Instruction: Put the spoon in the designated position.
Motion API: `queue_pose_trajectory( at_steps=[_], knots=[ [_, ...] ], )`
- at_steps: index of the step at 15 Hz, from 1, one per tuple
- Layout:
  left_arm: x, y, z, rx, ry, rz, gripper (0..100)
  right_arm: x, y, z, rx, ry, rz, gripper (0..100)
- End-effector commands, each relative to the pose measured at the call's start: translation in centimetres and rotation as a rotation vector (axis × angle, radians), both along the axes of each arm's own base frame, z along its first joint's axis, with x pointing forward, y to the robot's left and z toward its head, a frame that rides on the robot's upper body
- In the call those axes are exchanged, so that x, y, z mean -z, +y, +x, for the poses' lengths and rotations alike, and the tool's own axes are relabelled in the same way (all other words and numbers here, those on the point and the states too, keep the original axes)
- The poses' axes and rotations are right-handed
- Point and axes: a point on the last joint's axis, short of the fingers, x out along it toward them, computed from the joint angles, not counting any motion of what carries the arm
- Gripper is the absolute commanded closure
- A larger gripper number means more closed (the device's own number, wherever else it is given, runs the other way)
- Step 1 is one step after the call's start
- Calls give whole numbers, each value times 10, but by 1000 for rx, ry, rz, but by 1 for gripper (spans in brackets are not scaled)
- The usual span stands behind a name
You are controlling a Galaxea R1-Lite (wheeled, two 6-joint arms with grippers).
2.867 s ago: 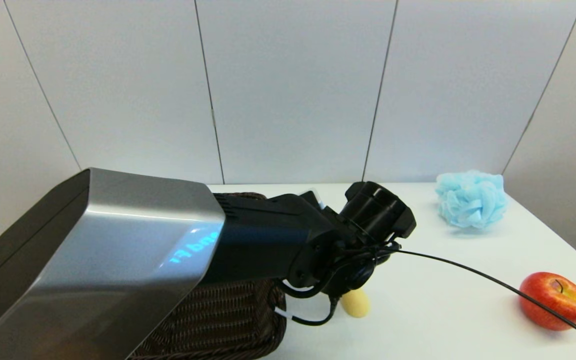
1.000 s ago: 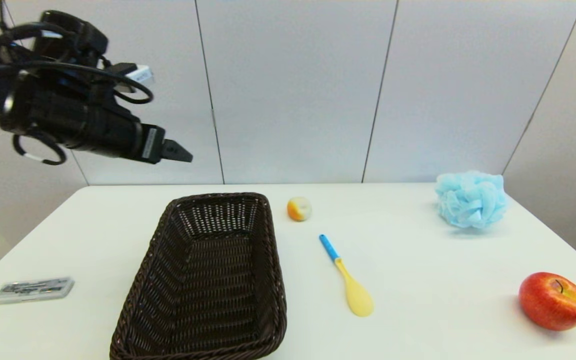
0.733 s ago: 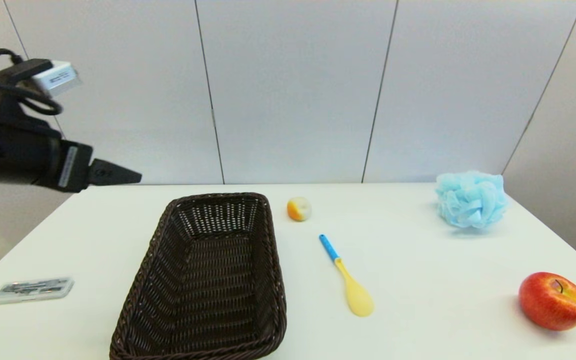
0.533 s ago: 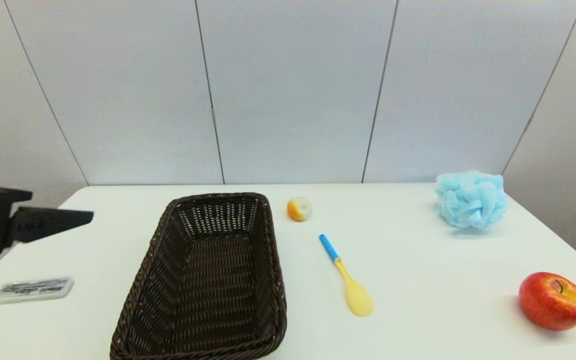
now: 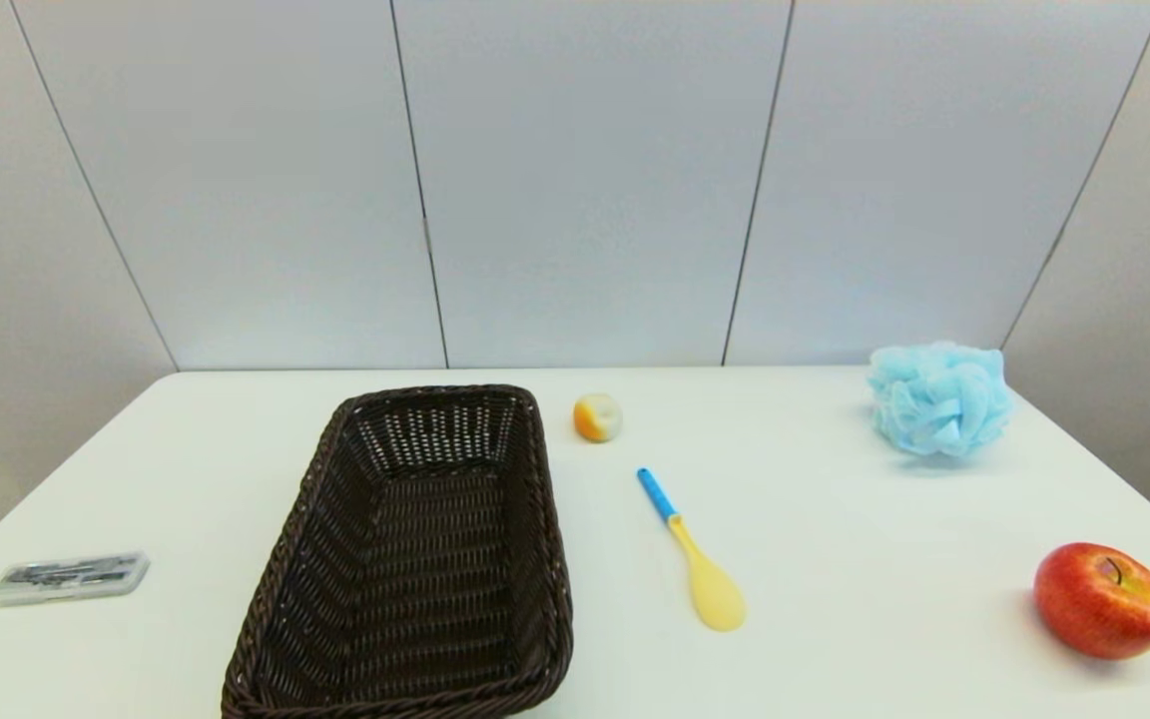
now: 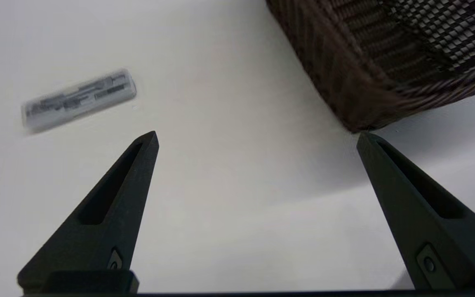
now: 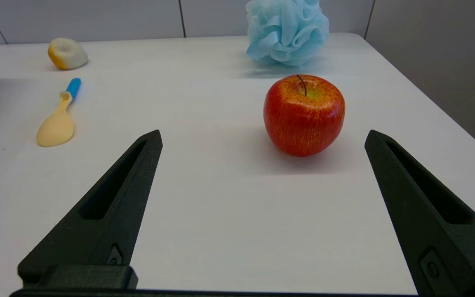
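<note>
The left gripper point(image 6: 258, 138) has withdrawn beside the wicker basket point(image 5: 415, 559), fingers wide and empty, leaving the spoon point(image 5: 692, 551) on the table point(image 5: 835, 559), seemingly placed; next, just parking.

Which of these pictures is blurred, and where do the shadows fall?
Left wrist view: the grey case is smeared and the basket soft, with its shadow on the table. Right wrist view: sharp, a soft shadow under the apple. Head view: sharp, even light, faint shadows.
</note>
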Motion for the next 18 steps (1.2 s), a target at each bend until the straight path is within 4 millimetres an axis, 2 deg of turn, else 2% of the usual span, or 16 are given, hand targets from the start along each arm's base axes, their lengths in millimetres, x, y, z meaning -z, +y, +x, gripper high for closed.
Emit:
queue_pose_trajectory(
  at_steps=[1, 7, 12, 15, 18],
  knots=[
    [53, 0, -6, -97, -191, 4, 0, 0, 0, 0, 1, 1, 0, 0],
    [97, 1, -24, -120, -301, 9, 0, 0, 0, 0, 1, 1, 0, 0],
    [99, 1, -23, -134, -429, -44, 0, 0, 0, 0, 1, 1, 0, 0],
    [100, 2, -23, -214, -418, -133, 0, 0, 0, 0, 1, 1, 0, 0],
    [100, 2, -23, -219, -418, -148, 0, 0, 0, 0, 1, 1, 0, 0]
  ],
)
